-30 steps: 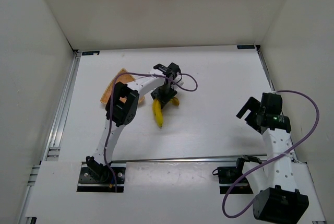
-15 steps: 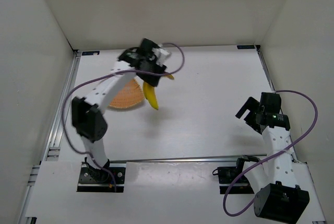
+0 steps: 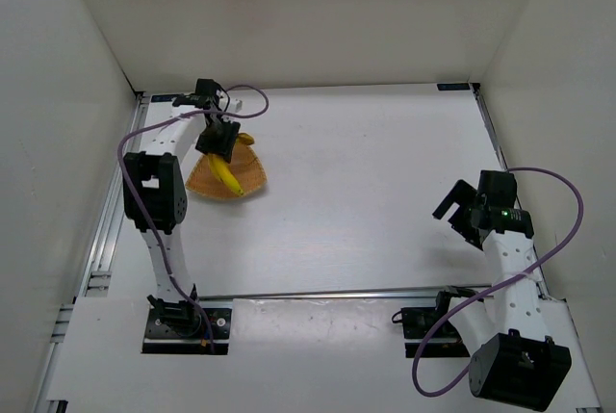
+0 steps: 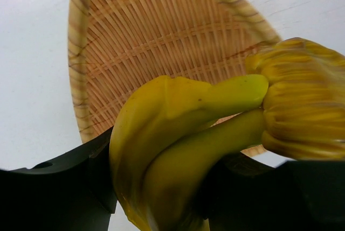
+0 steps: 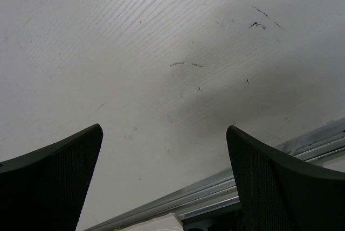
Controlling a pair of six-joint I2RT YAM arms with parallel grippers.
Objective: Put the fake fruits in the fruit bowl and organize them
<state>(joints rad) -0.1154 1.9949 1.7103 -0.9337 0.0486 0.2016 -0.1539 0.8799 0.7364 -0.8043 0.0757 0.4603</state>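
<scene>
- The left gripper (image 3: 219, 140) is reached out to the 10 o'clock part of the white table (image 3: 385, 192), right over the fruit bowl (image 3: 254, 176).
- Its dark fingers (image 4: 59, 188) are pinched onto a yellow plastic banana (image 3: 227, 176), one on each side of the fruit.
- From overhead, the banana lies within the outline of the fruit bowl, running from the gripper toward 5 o'clock.
- In the left wrist view, the banana (image 4: 161, 123) fills the middle as two curved yellow lengths. They meet at a ribbed, blurred yellow end at 3 o'clock.
- The woven wicker fruit bowl (image 4: 161, 37) sits behind the banana in the left wrist view, its rim arcing from 9 o'clock over to 2 o'clock.
- I cannot tell whether the banana touches the weave or is held just clear of it.
- The right gripper (image 3: 460, 207) is at the 4 o'clock side of the table, well apart from the fruit bowl.
- In the right wrist view, its fingers (image 5: 51, 182) are spread wide with only scuffed tabletop (image 5: 161, 53) between them.
- A metal rail (image 5: 215, 196) crosses that view at 5 o'clock.
</scene>
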